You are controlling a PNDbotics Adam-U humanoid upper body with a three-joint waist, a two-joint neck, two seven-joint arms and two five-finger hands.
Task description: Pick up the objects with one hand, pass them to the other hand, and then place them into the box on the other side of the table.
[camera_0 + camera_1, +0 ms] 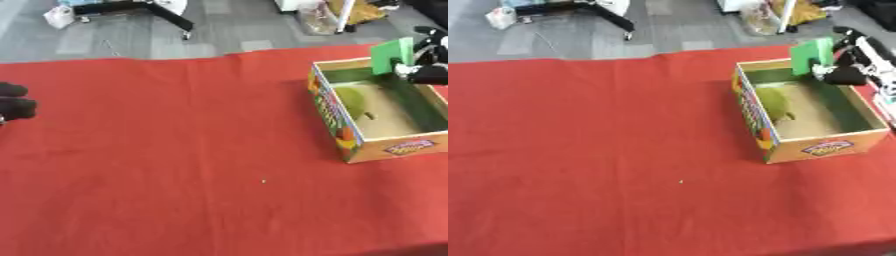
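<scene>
At the far right of the red tablecloth, a cardboard box sits close to the table's right edge. The right hand grasps a block-like green object above the box's far wall. A green pear-like fruit lies inside. The left hand shows at the left edge; whether its fingers are released or clenched cannot be told. Between them the cloth lies wide and bare.

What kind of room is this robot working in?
Probably an indoor lab or office workspace: grey floor tiles behind, the black legs of some stand or furniture, and a red-covered table carrying a cardboard box that the robot's right hand reaches over.
</scene>
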